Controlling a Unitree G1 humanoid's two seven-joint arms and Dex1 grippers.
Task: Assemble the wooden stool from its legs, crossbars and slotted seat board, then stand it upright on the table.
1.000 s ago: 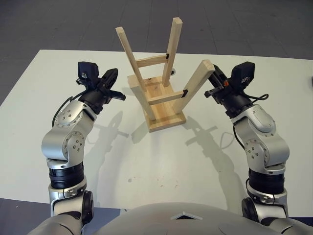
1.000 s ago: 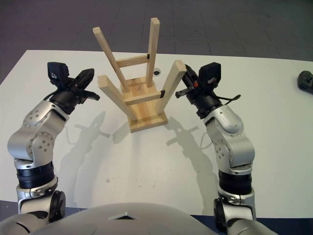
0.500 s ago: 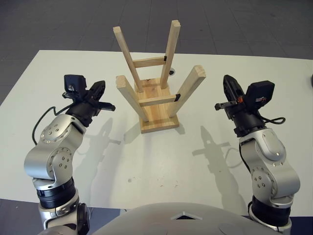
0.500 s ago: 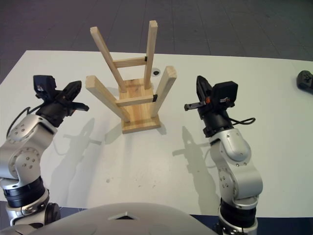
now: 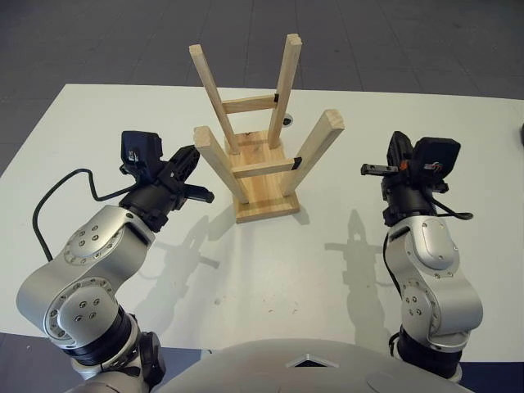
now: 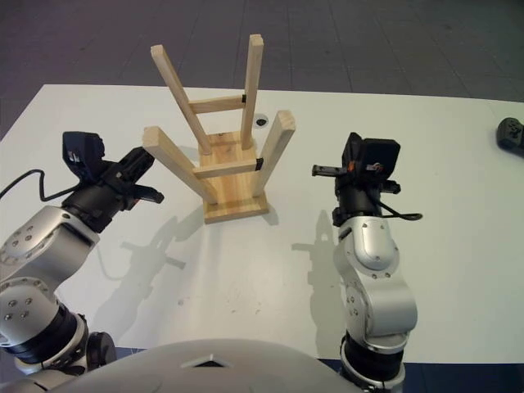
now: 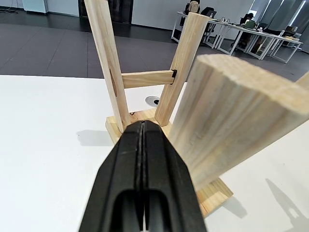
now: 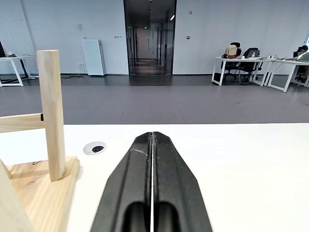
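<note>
The wooden stool (image 5: 264, 169) stands upside down on the white table (image 5: 270, 270), with its seat board (image 5: 270, 205) flat on the surface and all its legs pointing up, joined by crossbars. My left gripper (image 5: 193, 155) is shut with nothing in it, just left of the near left leg (image 7: 231, 121), close beside that leg in the left wrist view. My right gripper (image 5: 396, 146) is shut and empty, raised to the right of the stool and well apart from the near right leg (image 5: 315, 147).
A round cable hole (image 8: 94, 148) lies in the table just behind the stool. A small dark object (image 6: 512, 135) sits at the far right edge. Bare table surface stretches in front of the stool between the two arms.
My right gripper has drawn back from the near right leg and turned to point straight ahead. The stool shifted slightly left and settled. My left gripper pulled away, then came back toward the near left leg.
</note>
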